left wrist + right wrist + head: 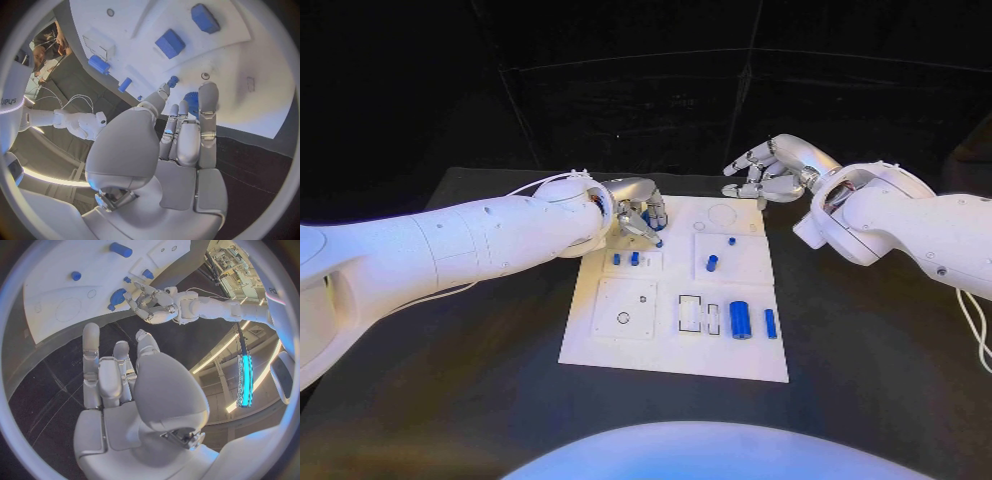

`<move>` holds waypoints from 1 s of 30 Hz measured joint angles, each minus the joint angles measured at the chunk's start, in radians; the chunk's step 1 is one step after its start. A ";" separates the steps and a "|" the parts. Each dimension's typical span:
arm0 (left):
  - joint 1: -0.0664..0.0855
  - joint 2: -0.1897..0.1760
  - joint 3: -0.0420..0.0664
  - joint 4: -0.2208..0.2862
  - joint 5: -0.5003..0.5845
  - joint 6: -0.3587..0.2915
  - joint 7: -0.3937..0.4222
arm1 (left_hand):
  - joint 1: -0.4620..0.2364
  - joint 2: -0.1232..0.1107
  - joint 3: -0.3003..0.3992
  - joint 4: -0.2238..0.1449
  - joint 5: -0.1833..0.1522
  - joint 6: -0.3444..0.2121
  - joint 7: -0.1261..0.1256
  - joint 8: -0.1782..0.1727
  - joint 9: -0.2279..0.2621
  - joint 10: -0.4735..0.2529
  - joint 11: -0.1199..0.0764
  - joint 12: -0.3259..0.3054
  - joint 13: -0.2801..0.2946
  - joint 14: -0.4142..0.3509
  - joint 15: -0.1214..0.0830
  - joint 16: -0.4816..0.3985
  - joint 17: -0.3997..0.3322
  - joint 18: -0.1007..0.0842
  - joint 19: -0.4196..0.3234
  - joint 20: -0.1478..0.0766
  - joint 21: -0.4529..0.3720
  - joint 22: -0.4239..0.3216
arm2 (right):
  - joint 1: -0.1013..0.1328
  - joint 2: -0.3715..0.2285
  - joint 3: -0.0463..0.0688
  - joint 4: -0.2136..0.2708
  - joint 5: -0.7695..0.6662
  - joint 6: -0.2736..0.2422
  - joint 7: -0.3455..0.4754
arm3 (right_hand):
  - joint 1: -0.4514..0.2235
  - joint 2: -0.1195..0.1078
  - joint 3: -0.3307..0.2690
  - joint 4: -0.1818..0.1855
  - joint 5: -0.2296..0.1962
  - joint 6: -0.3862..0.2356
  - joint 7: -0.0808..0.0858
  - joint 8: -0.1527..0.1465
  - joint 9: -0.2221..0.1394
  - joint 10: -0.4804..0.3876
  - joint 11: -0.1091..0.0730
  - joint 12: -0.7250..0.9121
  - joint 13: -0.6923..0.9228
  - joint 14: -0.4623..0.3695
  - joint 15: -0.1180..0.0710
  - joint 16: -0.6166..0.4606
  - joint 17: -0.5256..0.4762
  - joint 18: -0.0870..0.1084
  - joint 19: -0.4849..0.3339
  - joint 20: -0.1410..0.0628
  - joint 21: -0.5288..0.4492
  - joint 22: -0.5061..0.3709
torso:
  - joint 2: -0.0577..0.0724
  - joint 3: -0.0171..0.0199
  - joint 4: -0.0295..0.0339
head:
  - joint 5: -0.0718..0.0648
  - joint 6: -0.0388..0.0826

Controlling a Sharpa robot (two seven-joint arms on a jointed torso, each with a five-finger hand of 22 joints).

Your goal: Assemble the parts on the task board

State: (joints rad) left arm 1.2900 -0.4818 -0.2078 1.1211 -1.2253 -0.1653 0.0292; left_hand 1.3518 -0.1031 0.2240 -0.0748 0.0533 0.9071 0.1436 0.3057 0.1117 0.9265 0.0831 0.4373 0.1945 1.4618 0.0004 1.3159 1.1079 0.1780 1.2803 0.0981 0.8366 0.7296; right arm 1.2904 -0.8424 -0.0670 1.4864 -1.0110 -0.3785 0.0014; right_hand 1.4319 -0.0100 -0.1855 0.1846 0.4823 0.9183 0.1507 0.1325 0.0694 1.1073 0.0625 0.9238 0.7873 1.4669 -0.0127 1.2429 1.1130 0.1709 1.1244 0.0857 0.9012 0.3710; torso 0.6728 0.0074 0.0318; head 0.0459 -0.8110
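The white task board (625, 340) (250, 60) (56, 290) lies in the middle of the black table. My left hand (640, 213) (187, 130) (153, 302) hangs over the board's far left corner, fingers pointing down. Its fingertips are still part open by a blue toothed wheel (192, 103) (117, 296) right at the board's surface. My right hand (769, 172) (119, 375) hovers beyond the board's far right corner, fingers apart and holding nothing. Small blue parts (635, 258) (711, 263) stand in the board's middle. A thick blue cylinder (740, 320) and a thin one (770, 323) lie near its front right.
Empty recesses (691, 312) and a plate with a small hole (623, 317) take up the board's front half. Black table (877, 380) stretches on both sides of the board. My left forearm (459, 240) crosses the table's left part.
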 measured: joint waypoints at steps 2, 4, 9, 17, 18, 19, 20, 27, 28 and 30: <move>-0.001 0.007 -0.001 -0.004 -0.011 0.007 0.000 | 0.000 0.000 0.000 0.000 0.000 0.012 -0.003 -0.007 -0.004 0.010 0.001 -0.005 -0.009 0.000 0.000 0.000 -0.004 0.000 0.014 0.000 0.025 0.026 | 0.000 0.001 0.000 0.000 0.000 0.000 0.001 | 0.000 0.000 0.000 0.000 0.000 0.000 0.000 0.000 0.000 0.000 0.000 0.000 0.000 0.000 0.000 0.000 0.000 0.000 0.000 0.000 0.000 0.000 | 0.000 0.0000 -0.0001 | 0.000 0.000; -0.002 0.012 -0.001 -0.007 -0.018 0.014 0.000 | -0.002 0.002 -0.003 -0.003 0.000 0.014 -0.004 -0.007 -0.007 0.014 -0.003 -0.005 -0.015 0.000 0.000 0.000 -0.007 0.000 0.017 -0.003 0.037 0.039 | 0.000 0.001 0.000 -0.001 0.000 0.000 0.001 | 0.000 0.000 0.000 0.000 0.000 -0.004 0.004 0.000 0.000 0.000 0.000 0.000 0.000 0.000 0.000 0.000 0.000 0.000 0.000 0.000 0.000 0.000 | 0.000 0.0001 -0.0001 | 0.000 0.000; -0.004 0.023 -0.001 -0.019 -0.037 0.033 -0.002 | -0.005 0.005 -0.003 -0.003 0.000 0.028 -0.008 -0.011 -0.011 0.031 -0.003 -0.009 -0.025 0.003 -0.004 0.000 -0.012 -0.016 0.027 -0.005 0.056 0.062 | 0.000 0.002 0.000 -0.001 0.000 0.000 0.002 | 0.000 0.000 0.000 0.000 0.000 -0.004 0.004 0.000 0.000 0.000 0.000 0.000 0.000 0.000 0.000 0.000 0.000 0.000 0.000 0.000 0.000 0.000 | -0.001 0.0006 -0.0001 | -0.004 0.000; -0.008 0.038 -0.001 -0.032 -0.061 0.059 -0.009 | -0.007 0.013 0.002 -0.008 0.000 0.054 -0.012 -0.015 -0.016 0.057 -0.010 -0.013 -0.039 0.003 -0.004 0.000 -0.018 -0.016 0.030 -0.009 0.068 0.077 | 0.000 0.003 0.000 -0.002 0.000 0.000 0.003 | 0.000 0.000 0.000 0.000 0.000 -0.004 0.004 0.000 0.000 0.000 0.000 0.000 0.000 0.000 0.000 0.000 0.000 0.000 0.000 0.000 0.000 0.000 | -0.001 0.0009 0.0007 | -0.005 -0.001; -0.009 0.040 -0.001 -0.033 -0.063 0.062 -0.010 | -0.003 0.018 0.005 -0.011 0.000 0.058 -0.013 -0.015 -0.017 0.059 -0.012 -0.015 -0.041 0.003 -0.004 0.000 -0.019 -0.016 0.030 -0.009 0.072 0.080 | 0.000 0.003 0.000 -0.002 0.000 0.000 0.003 | 0.000 0.000 0.000 0.000 0.000 -0.004 0.004 0.000 0.000 0.000 0.000 0.000 0.000 0.000 0.000 0.000 0.000 0.000 0.000 0.000 0.000 0.000 | -0.001 0.0009 0.0007 | -0.005 -0.002; -0.009 0.041 -0.001 -0.035 -0.064 0.065 -0.012 | -0.006 0.023 0.006 -0.011 0.000 0.058 -0.013 -0.015 -0.017 0.062 -0.011 -0.015 -0.043 0.003 -0.004 0.000 -0.019 -0.016 0.030 -0.009 0.073 0.082 | 0.000 0.003 0.000 -0.003 0.000 0.000 0.003 | 0.000 0.000 0.000 0.000 0.000 -0.004 0.004 0.000 0.000 0.000 0.000 0.000 0.000 0.000 0.000 0.000 0.000 0.000 0.000 0.000 0.000 0.000 | -0.001 0.0009 0.0007 | -0.005 -0.002; -0.009 0.042 -0.001 -0.036 -0.066 0.067 -0.013 | -0.006 0.023 0.008 -0.014 0.000 0.058 -0.013 -0.015 -0.018 0.064 -0.010 -0.015 -0.044 0.003 -0.004 0.000 -0.019 -0.016 0.030 -0.009 0.073 0.083 | 0.000 0.003 0.000 -0.003 0.000 0.000 0.003 | 0.000 0.000 0.000 0.000 0.000 -0.004 0.004 0.000 0.000 0.000 0.000 0.000 0.000 0.000 0.000 0.000 0.000 0.000 0.000 0.000 0.000 0.000 | -0.001 0.0009 0.0007 | -0.005 -0.002; -0.010 0.047 -0.001 -0.045 -0.079 0.086 -0.025 | 0.016 0.045 0.038 -0.028 0.000 0.088 -0.021 -0.019 -0.023 0.100 -0.020 -0.020 -0.057 0.003 -0.011 0.004 -0.020 -0.016 0.034 -0.012 0.084 0.096 | 0.000 0.003 0.000 -0.004 0.000 0.000 0.004 | 0.000 0.000 0.003 0.003 0.000 -0.004 0.004 0.000 0.000 0.000 0.000 0.000 0.000 0.000 0.000 0.000 0.002 0.000 0.000 0.000 -0.004 -0.001 | -0.001 0.0007 0.0007 | -0.005 -0.003; -0.010 0.048 -0.001 -0.045 -0.080 0.088 -0.027 | 0.019 0.048 0.046 -0.030 0.000 0.095 -0.020 -0.020 -0.024 0.107 -0.021 -0.021 -0.060 0.004 -0.011 0.004 -0.021 -0.016 0.036 -0.015 0.084 0.099 | 0.000 0.004 0.000 -0.004 0.000 0.000 0.004 | 0.000 0.000 0.003 0.003 0.000 -0.004 0.004 0.000 0.000 0.000 0.000 0.000 0.000 0.000 0.000 0.000 0.002 0.000 0.000 0.000 -0.004 -0.001 | -0.001 0.0007 0.0007 | -0.005 -0.003; -0.010 0.050 0.000 -0.045 -0.084 0.093 -0.029 | 0.015 0.052 0.056 -0.035 0.000 0.101 -0.021 -0.020 -0.026 0.114 -0.021 -0.024 -0.064 0.007 -0.015 0.004 -0.022 -0.016 0.037 -0.016 0.090 0.103 | 0.000 0.005 0.000 -0.005 0.000 0.000 0.004 | 0.000 0.000 0.003 0.003 0.000 -0.004 0.004 0.000 0.000 0.000 0.000 0.000 0.000 0.000 0.000 0.000 0.002 0.000 0.000 0.000 -0.004 -0.001 | -0.001 0.0007 0.0007 | -0.006 -0.004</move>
State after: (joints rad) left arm 1.2801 -0.4322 -0.2078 1.0761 -1.3090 -0.0724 -0.0001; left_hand 1.3667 -0.0510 0.2799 -0.1102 0.0533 1.0083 0.1231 0.2857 0.0855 1.0401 0.0623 0.4131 0.1304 1.4688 -0.0144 1.3200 1.0858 0.1622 1.3173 0.0826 0.9264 0.8330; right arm 1.2903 -0.8377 -0.0670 1.4818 -1.0108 -0.3786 0.0058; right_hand 1.4318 -0.0101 -0.1824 0.1876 0.4823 0.9147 0.1543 0.1325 0.0694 1.1074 0.0626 0.9238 0.7874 1.4669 -0.0127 1.2429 1.1153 0.1710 1.1244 0.0857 0.8974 0.3698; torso 0.6714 0.0081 0.0325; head 0.0403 -0.8147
